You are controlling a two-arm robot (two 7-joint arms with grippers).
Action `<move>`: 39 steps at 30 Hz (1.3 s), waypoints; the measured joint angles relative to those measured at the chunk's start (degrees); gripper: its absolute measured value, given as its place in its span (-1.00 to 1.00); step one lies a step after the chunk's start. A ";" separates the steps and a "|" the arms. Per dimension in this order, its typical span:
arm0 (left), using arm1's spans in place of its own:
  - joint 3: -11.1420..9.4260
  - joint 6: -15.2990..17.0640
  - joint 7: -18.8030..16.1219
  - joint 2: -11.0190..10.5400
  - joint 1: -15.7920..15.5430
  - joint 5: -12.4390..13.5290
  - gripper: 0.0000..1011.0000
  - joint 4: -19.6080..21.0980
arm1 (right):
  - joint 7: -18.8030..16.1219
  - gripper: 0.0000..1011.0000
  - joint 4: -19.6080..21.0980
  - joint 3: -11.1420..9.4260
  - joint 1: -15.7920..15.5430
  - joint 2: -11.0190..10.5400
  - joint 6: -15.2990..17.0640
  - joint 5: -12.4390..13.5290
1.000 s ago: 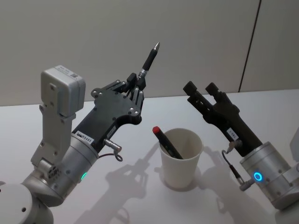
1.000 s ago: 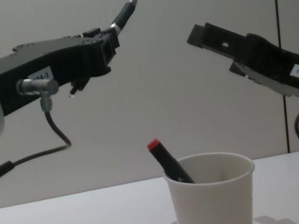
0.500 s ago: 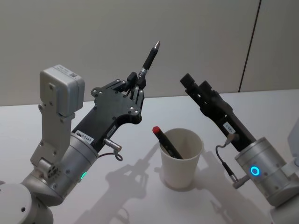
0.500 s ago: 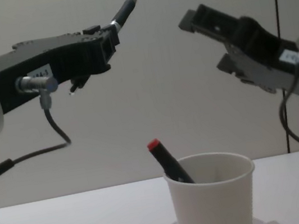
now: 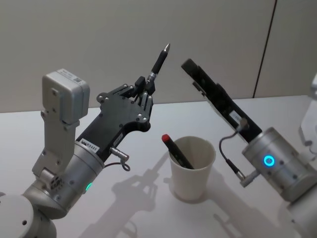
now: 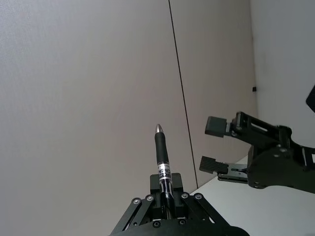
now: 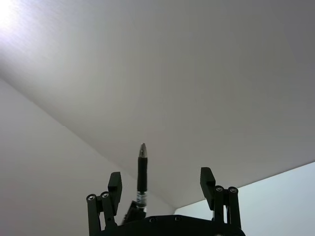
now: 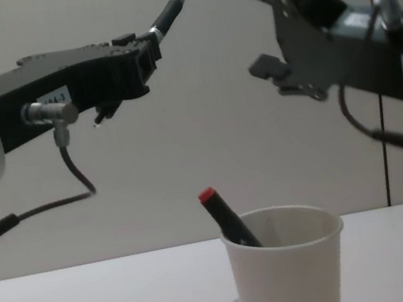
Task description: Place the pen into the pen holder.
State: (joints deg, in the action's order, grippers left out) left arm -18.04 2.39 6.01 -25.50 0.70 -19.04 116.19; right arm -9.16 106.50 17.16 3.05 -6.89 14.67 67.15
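Pen holder (image 5: 192, 177): upright on white table (image 5: 267, 111), well inside far edge, red-capped pen (image 5: 175, 150) leaning within. Black pen (image 5: 158, 61): clamped tip-up in left gripper (image 5: 144, 88), aloft. Right gripper (image 7: 160, 181): spread wide, empty, aloft opposite pen tip.

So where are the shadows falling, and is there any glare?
Head view: the left gripper, holding the pen, casts a soft shadow on the table, left of the pen holder. Right wrist view: glare blooms in one corner.
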 joint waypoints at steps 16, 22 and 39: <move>0.00 -0.03 0.01 0.00 0.00 0.01 -0.73 0.00 | 9.62 0.98 -0.30 -0.49 7.61 2.58 13.11 18.49; 0.03 -0.04 -0.05 -0.01 0.00 0.02 -0.73 0.00 | 11.93 0.98 -1.73 -0.27 10.40 3.58 15.68 22.75; 0.00 -0.01 0.01 0.00 0.01 0.01 -0.73 0.00 | 16.48 0.98 -3.09 0.17 14.42 2.58 17.09 27.56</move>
State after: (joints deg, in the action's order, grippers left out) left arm -18.04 2.38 6.02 -25.50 0.70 -19.03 116.19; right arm 7.31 103.41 17.34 17.48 -4.30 31.77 94.71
